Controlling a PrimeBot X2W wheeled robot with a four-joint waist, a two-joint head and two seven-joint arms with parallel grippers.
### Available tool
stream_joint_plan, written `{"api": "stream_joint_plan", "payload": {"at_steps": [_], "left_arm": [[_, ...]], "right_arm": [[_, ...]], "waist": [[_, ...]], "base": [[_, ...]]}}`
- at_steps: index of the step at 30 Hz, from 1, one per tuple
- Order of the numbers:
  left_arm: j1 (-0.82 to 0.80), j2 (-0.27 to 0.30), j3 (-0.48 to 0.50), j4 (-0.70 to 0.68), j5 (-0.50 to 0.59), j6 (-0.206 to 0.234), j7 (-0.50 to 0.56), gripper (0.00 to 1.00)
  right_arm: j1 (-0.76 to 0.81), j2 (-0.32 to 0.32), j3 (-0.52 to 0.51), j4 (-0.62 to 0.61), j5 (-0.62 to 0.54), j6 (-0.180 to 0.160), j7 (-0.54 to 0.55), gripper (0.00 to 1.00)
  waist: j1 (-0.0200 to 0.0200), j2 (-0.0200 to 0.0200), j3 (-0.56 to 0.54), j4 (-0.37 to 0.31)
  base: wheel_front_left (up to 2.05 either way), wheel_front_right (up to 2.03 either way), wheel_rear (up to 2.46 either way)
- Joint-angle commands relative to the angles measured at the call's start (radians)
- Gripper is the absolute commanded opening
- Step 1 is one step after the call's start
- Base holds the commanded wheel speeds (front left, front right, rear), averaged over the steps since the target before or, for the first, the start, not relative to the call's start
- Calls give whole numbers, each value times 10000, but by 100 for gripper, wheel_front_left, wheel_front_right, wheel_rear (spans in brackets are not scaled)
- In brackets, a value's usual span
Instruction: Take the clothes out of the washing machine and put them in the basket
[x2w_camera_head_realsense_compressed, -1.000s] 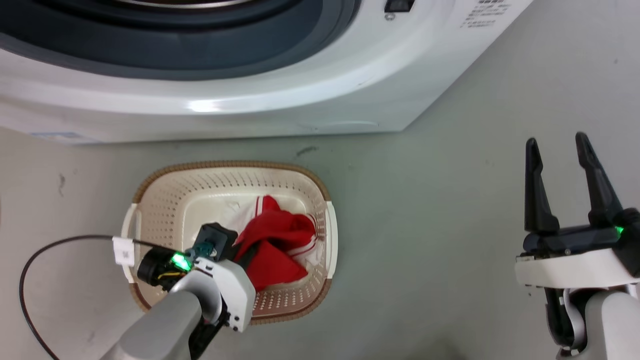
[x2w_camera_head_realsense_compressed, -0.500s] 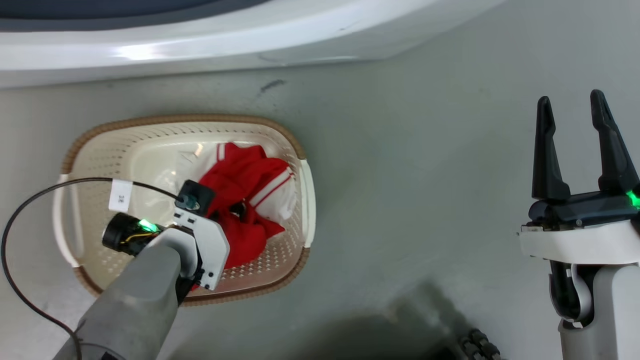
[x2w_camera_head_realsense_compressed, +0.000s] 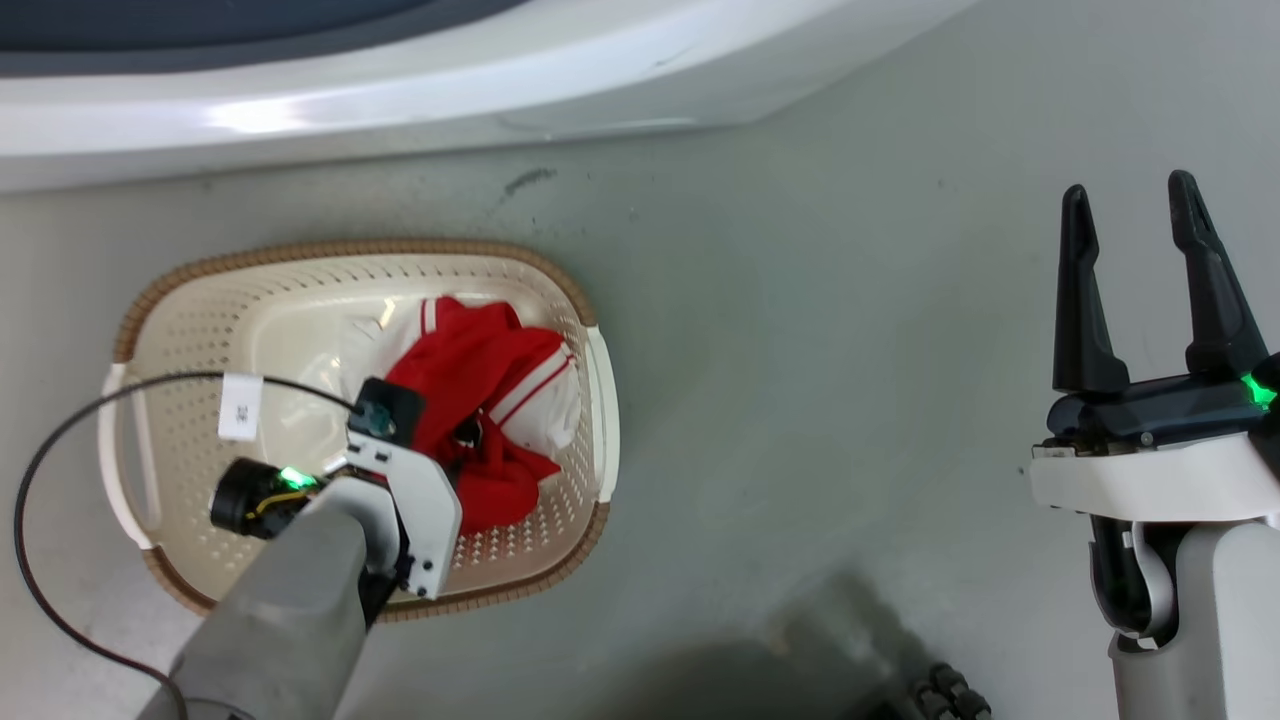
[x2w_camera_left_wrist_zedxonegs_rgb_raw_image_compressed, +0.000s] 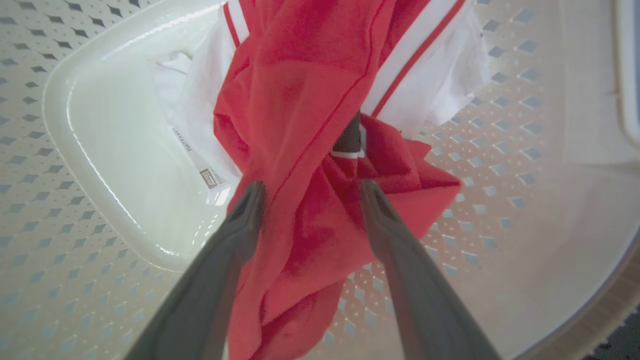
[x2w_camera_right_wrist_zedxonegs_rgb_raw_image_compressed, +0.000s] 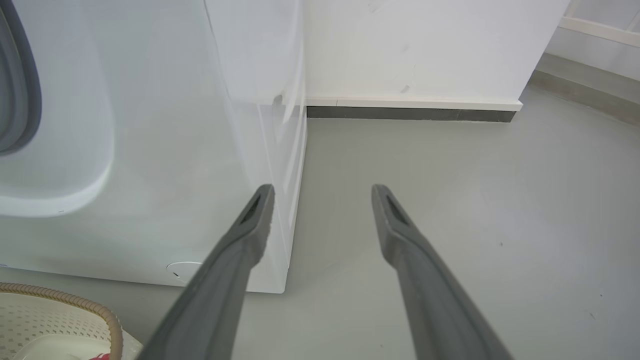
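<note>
A: We're at the drop-off. The red and white garment (x2w_camera_head_realsense_compressed: 490, 370) lies bunched in the basket (x2w_camera_head_realsense_compressed: 330, 248), which sits on the floor (x2w_camera_head_realsense_compressed: 800, 350) just in front of the washing machine (x2w_camera_head_realsense_compressed: 400, 100).

B: The left gripper (x2w_camera_left_wrist_zedxonegs_rgb_raw_image_compressed: 312, 187) is down inside the basket, jaws spread. Cloth is draped between them, but we judge it isn't pinched.

A: The right gripper (x2w_camera_head_realsense_compressed: 1128, 185) hangs well off to the side, jaws spread too and holding nothing.

B: Next, we reckon, the left arm needs to lift straight out without snagging that fold, then reach into the washing machine.

A: Trouble is, the head view cuts the washing machine off at the top, so we can't tell whether more clothes wait inside.

B: And there's a small dark patch (x2w_camera_left_wrist_zedxonegs_rgb_raw_image_compressed: 347, 140) among the red folds that we can't make out.
</note>
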Motion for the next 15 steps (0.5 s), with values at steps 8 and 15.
{"api": "stream_joint_plan", "payload": {"at_steps": [8,15], "left_arm": [[924,-477,-160,-31,-151,-73,-1464,100],[1563,-355,109,-559,-374,-81,-2037,100]], "right_arm": [[485,13,24,245,-276,-7,-21,100],[1097,11,38,411,-519,-7,-21,100]], "waist": [[-1,0,-1800,402],[-1,0,-3087,744]], "base": [[0,0,0],[0,0,0]]}}
